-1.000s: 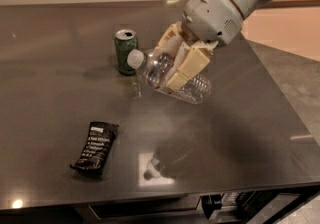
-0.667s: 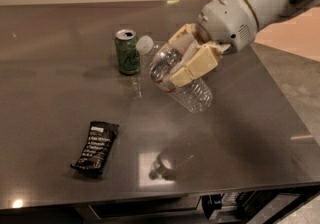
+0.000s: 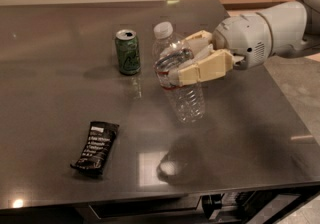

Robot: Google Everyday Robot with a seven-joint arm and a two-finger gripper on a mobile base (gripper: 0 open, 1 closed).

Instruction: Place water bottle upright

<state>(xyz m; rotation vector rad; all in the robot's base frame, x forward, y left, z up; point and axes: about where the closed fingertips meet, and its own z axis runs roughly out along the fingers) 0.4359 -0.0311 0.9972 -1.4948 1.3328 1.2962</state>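
Note:
The water bottle (image 3: 182,88) is clear ribbed plastic with a white cap (image 3: 163,29) and a narrow red and white label band. It hangs above the grey table (image 3: 60,58), nearly upright, cap leaning up and to the left. My gripper (image 3: 186,60) reaches in from the right and is shut on the bottle's upper body, one cream finger (image 3: 202,69) in front and one behind it. The bottle's base is clear of the tabletop.
A green soda can (image 3: 127,52) stands upright just left of the bottle's cap. A black snack bar wrapper (image 3: 96,148) lies near the front left. The table's front edge (image 3: 160,199) and right edge are close by.
The bottle has swung from lying tilted, cap pointing left, to nearly upright in my gripper. The arm has rotated and now reaches in level from the right.

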